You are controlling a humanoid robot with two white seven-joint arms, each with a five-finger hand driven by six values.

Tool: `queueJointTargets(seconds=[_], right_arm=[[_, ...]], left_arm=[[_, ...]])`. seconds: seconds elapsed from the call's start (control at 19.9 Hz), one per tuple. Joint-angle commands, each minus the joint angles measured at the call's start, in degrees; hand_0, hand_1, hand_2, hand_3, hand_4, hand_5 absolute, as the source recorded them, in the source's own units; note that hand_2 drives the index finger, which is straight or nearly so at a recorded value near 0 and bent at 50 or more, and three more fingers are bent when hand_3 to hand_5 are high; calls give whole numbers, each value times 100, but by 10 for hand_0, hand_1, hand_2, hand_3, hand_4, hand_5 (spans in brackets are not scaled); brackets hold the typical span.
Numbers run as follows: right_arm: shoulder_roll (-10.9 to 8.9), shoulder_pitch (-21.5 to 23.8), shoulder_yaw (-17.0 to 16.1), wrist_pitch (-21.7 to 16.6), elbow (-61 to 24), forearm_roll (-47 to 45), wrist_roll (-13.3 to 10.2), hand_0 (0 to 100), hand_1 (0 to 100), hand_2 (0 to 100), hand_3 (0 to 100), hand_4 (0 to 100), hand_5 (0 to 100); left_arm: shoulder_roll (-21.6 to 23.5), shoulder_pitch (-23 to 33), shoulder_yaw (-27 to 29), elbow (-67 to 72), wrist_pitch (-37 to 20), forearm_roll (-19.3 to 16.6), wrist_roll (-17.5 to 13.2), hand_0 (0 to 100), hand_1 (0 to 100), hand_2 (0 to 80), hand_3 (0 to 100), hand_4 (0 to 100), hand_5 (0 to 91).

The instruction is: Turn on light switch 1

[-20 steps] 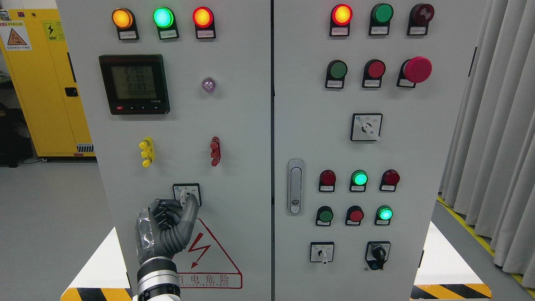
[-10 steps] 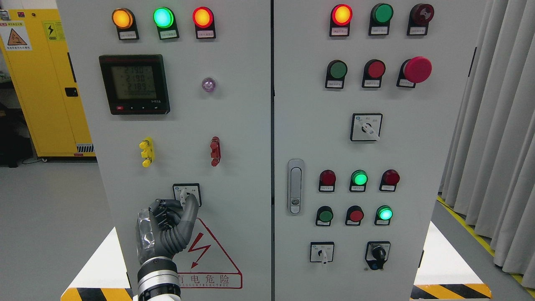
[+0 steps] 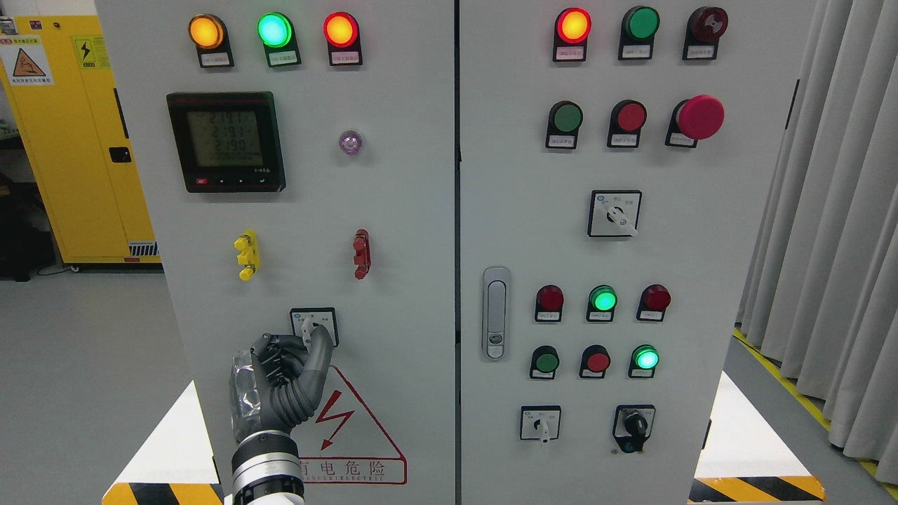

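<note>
Left hand [image 3: 280, 379] pinches the rotary switch [image 3: 313, 326] knob (fingers curled), bare panel [image 3: 407, 210] all around

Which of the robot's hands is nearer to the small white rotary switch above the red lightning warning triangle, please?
Left. The left hand has fingers curled on the small white rotary switch; the right hand is out of view.
</note>
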Motion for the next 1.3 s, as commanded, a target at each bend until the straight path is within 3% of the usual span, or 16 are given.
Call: queueJointTargets(seconds=[0.0, 1.25], right_arm=[[0, 0, 0, 4, 0, -167, -4, 0, 500, 40, 0, 0, 0], [0, 0, 0, 4, 0, -167, 5, 0, 500, 40, 0, 0, 0]], left_arm=[[5, -6, 0, 35, -4, 6, -9, 503, 598, 628, 950, 980, 906], [-4, -32, -9, 35, -4, 15, -18, 577, 535, 629, 948, 976, 907]])
